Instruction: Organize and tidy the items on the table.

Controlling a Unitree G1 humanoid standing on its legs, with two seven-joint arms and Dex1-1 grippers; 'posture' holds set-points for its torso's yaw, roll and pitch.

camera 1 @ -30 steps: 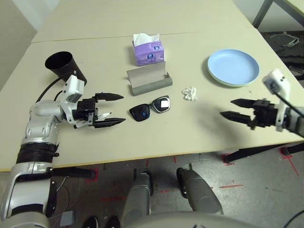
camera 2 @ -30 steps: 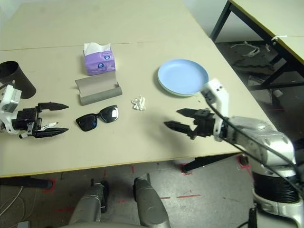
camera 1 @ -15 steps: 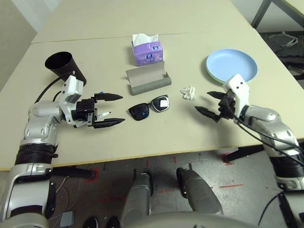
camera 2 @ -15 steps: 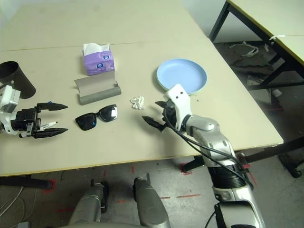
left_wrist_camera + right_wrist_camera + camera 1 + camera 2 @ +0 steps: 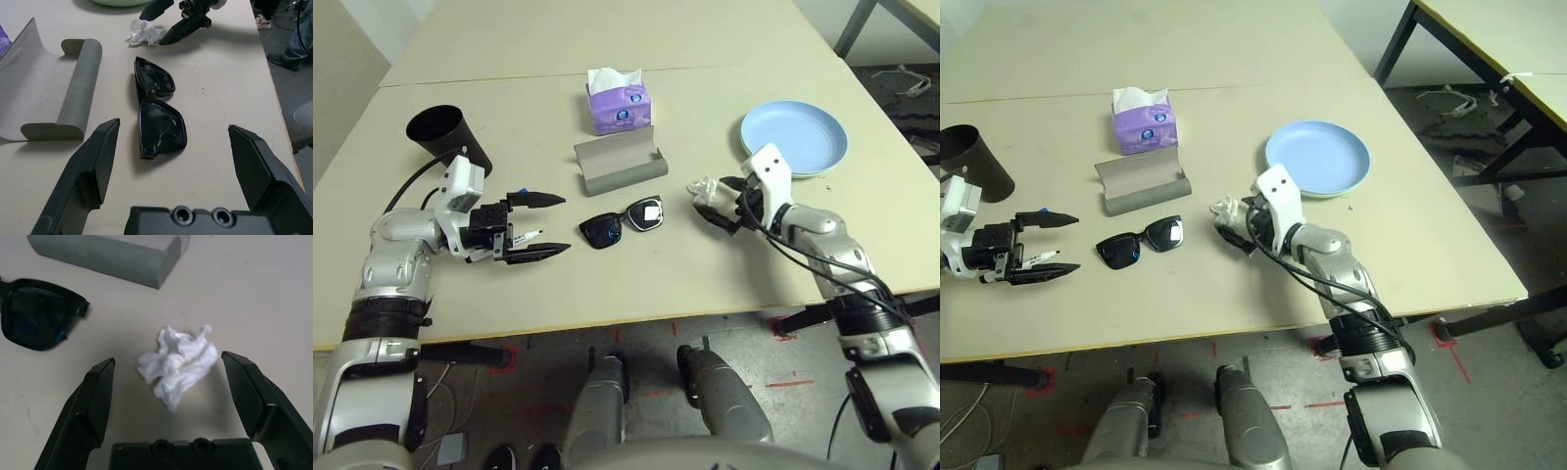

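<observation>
The black plastic sunglasses (image 5: pixel 623 222) are taken as the landmark; they lie folded on the pale beige matt surface (image 5: pixel 626 284), lenses up. Just behind them the grey oblong glasses case (image 5: pixel 620 164) is seen lying open, and behind that the purple tissue box (image 5: pixel 619 104) with a white tissue standing out of its top. To the right of the sunglasses, near but apart from them, the small crumpled white tissue (image 5: pixel 179 364) is found between the two black fingers of the right pincer (image 5: pixel 173 391), which are spread wide on either side of it without touching it. The right forearm is stretched low over the surface, angled forward and to the left, the pincer tilted slightly down. Further right, beyond that arm, the round blue plate (image 5: pixel 794 138) is stacked on a green one whose rim shows beneath. To the left of the sunglasses the left pincer (image 5: pixel 548 225) is held just above the surface, pointing to the right at them, its fingers wide apart and empty; a white marker (image 5: pixel 521 238) lies by its lower finger. Behind the left forearm the black cup (image 5: pixel 447 136) is seen, standing upright.
</observation>
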